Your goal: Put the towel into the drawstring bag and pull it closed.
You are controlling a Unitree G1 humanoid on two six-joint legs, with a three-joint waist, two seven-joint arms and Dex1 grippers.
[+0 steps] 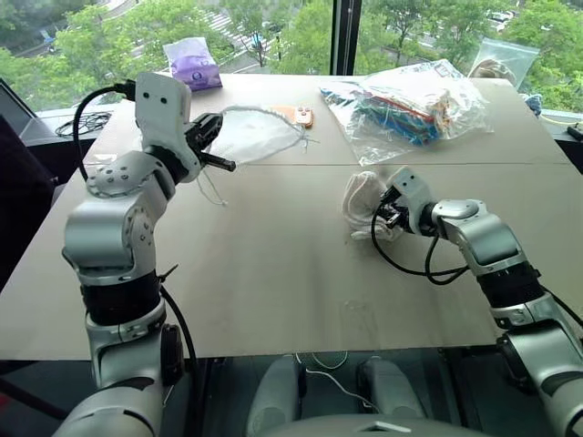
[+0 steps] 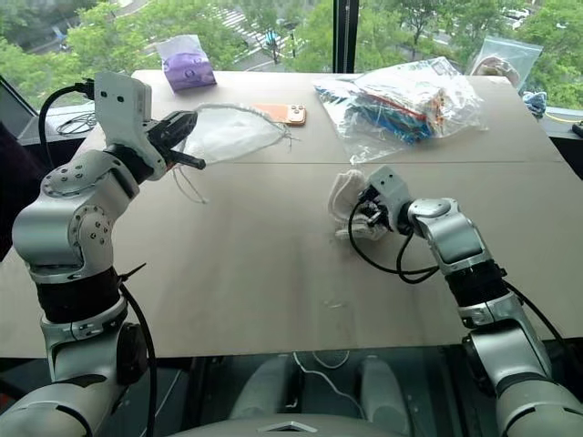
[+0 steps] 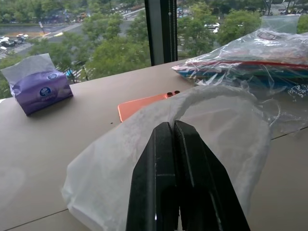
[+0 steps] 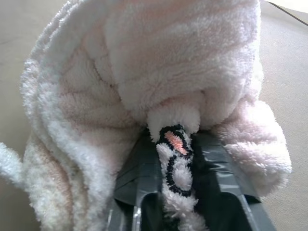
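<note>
Left gripper (image 1: 215, 146) is raised above the pale beige tabletop (image 1: 273, 273), jaws pressed together on the edge of the drawstring bag (image 2: 232, 132), a thin translucent white fabric pouch. The bag hangs from the fingertips and spreads out toward 12 o'clock; its thin white cords (image 1: 211, 189) trail down to the table. In the left wrist view the 2 black fingers (image 3: 159, 168) sit flush against each other with the fabric beyond them.

Right gripper (image 2: 369, 211) is low at the table, roughly 3 o'clock from table centre, pointing toward 9 o'clock. Its jaws are narrow, pinching the towel (image 1: 364, 202), a small off-white terry cloth bundle. The right wrist view shows a fold with a dark printed mark (image 4: 174, 159) caught between the fingers, the rest of the towel bunched up beyond them. The towel rests on the table, well apart from the bag.

Far edge, 11 o'clock: purple-and-white tissue pack (image 1: 192, 64). Just beyond the bag, 12 o'clock: flat orange phone (image 2: 284, 113). At 1 o'clock: clear plastic bag of colourful items (image 1: 405, 109).
</note>
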